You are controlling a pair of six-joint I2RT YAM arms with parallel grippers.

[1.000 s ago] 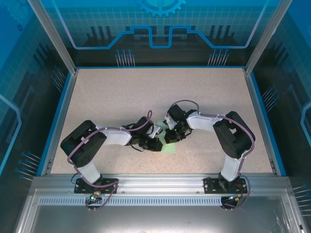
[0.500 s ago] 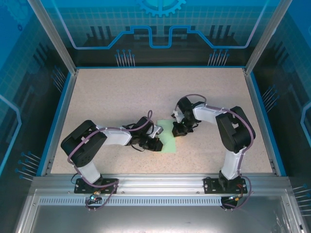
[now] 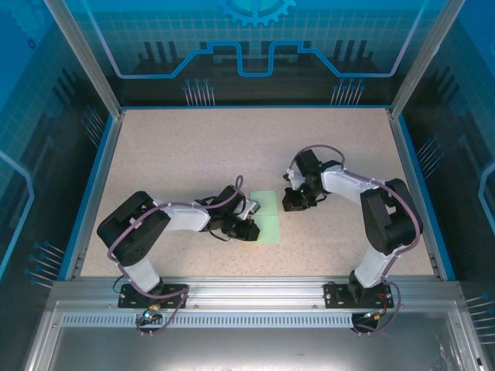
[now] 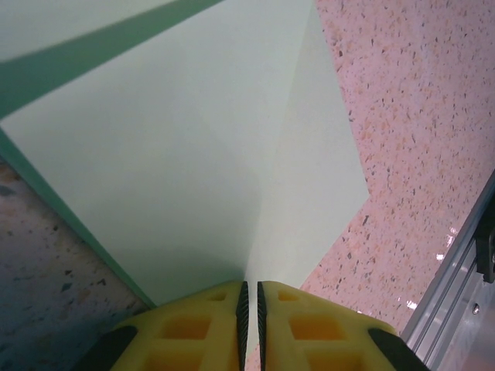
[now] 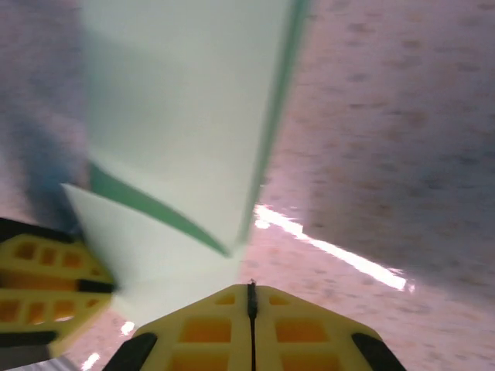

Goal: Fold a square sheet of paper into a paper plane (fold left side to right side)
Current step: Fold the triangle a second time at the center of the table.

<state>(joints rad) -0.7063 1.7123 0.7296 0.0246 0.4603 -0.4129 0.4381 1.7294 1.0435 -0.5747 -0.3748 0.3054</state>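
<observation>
While the left gripper [image 4: 249, 286] pinches the square sheet of paper [image 4: 178, 154] (right gripper [image 5: 250, 287] closed, just beside it), its left edge needs carrying rightward.

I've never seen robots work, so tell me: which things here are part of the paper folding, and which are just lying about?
In the job: green paper sheet, left arm, right arm.
Just there: speckled table, metal rail.

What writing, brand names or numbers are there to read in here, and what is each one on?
None to read. The square sheet of paper is plain. The left gripper's yellow fingers carry no marks. The blue back panel shows a gear and a line pattern, no words.
</observation>
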